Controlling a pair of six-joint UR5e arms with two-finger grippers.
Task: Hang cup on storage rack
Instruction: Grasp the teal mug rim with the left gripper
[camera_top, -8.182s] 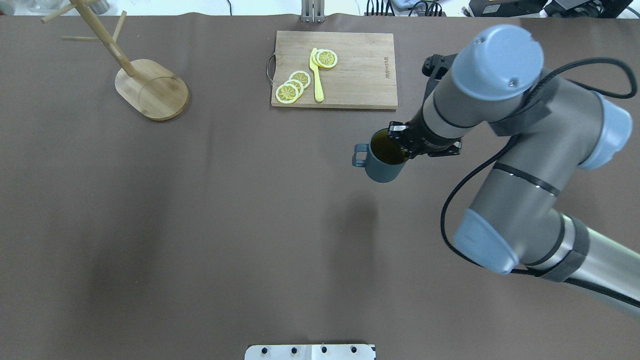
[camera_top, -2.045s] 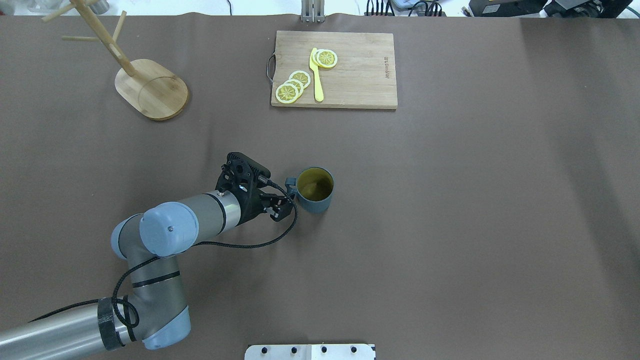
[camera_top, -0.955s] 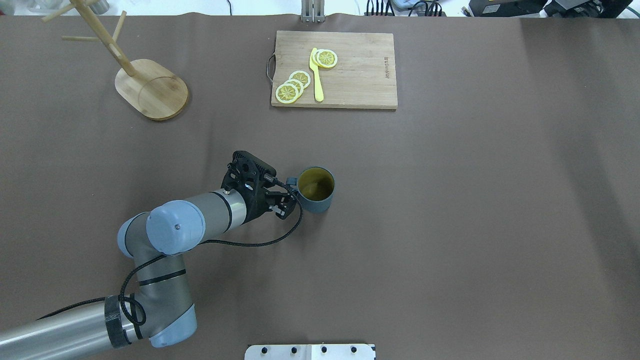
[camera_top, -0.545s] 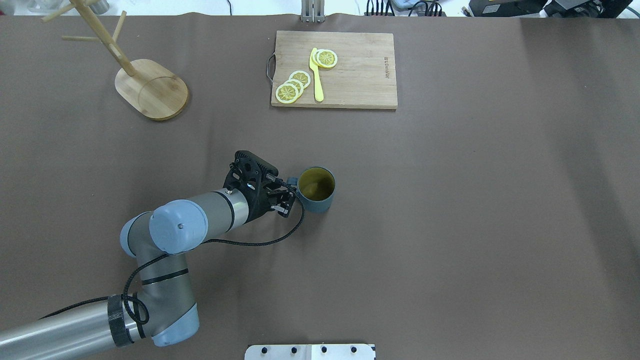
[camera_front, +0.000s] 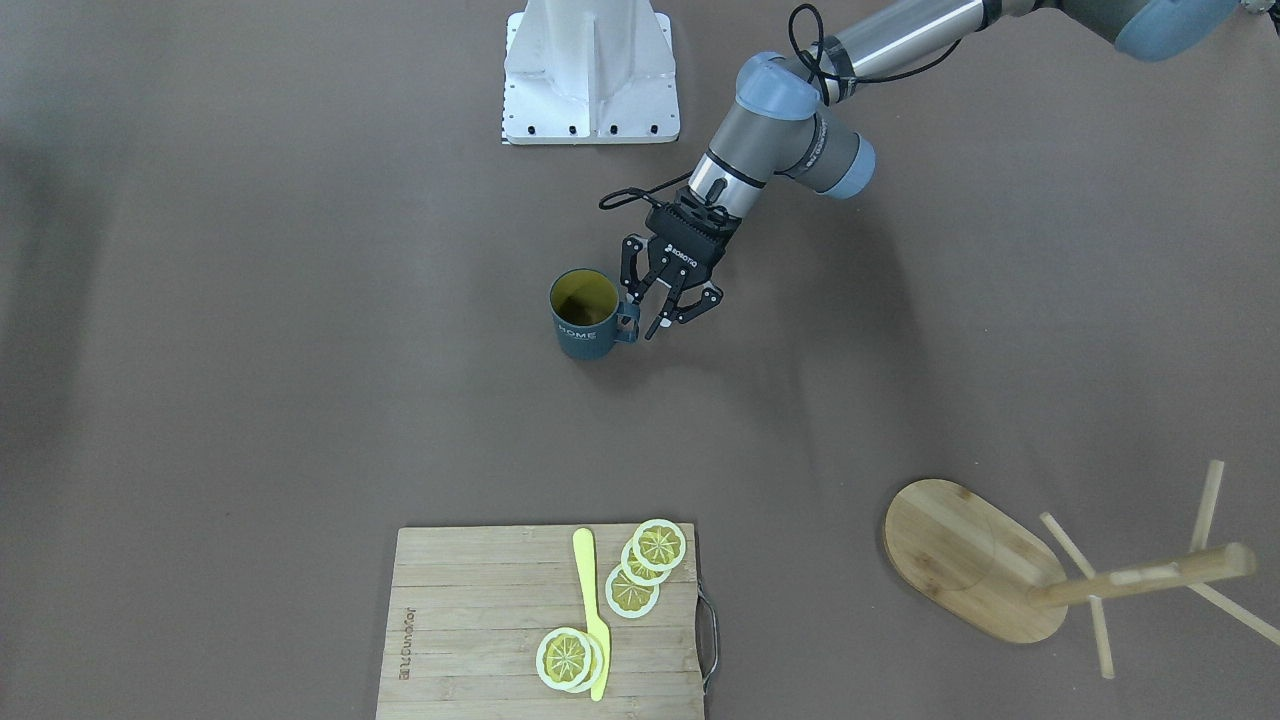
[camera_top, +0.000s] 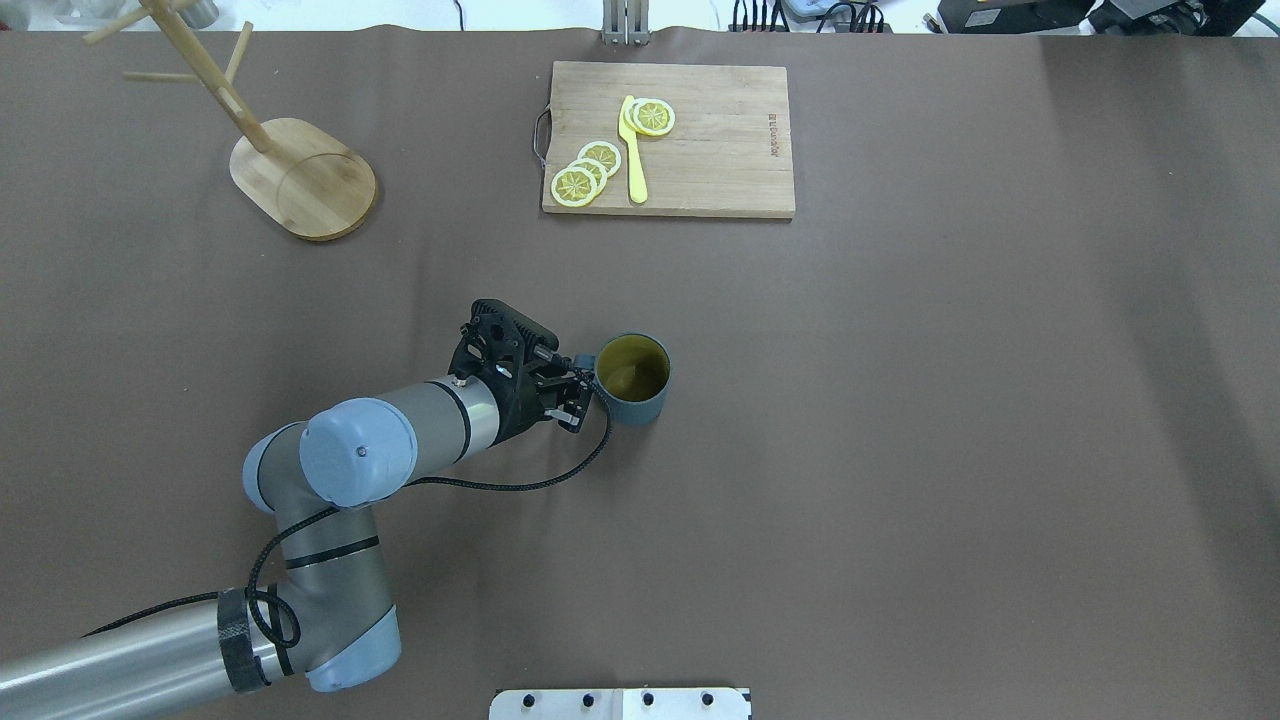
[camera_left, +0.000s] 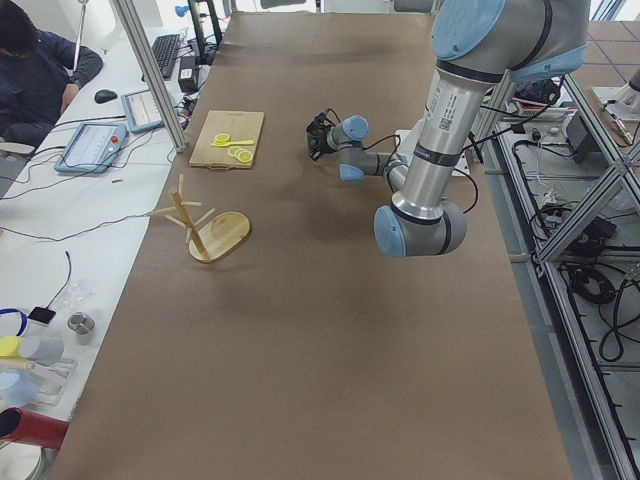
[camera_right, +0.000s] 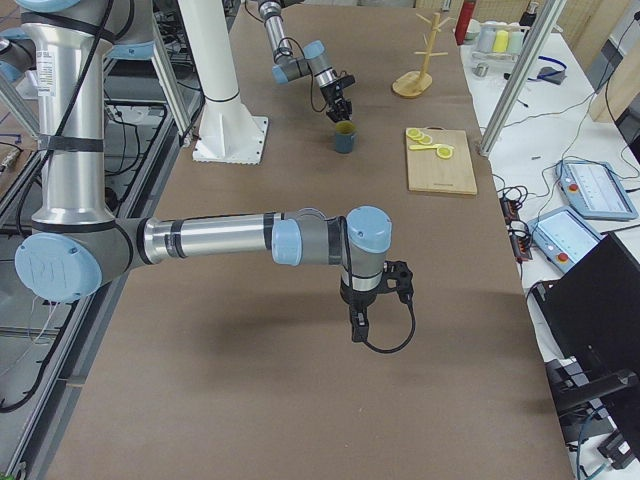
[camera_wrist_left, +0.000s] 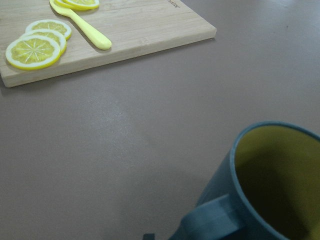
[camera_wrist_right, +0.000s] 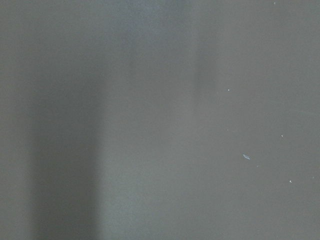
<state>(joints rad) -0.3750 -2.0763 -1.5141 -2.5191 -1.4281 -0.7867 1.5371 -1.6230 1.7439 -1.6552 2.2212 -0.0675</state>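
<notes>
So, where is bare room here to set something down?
Free: the broad stretch to the robot's right of the cup, short of the cutting board; also between the storage rack and the left arm. Crowded only at the cup's handle, by the fingers of the left gripper.

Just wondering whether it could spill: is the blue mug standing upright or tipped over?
Upright. The cup stands on its base on the table, its round mouth facing up and its yellow inside showing from overhead.

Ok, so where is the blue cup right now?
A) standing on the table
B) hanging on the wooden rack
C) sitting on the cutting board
A: the cup stands upright on the brown table, and the pegs of the storage rack are bare.
</notes>
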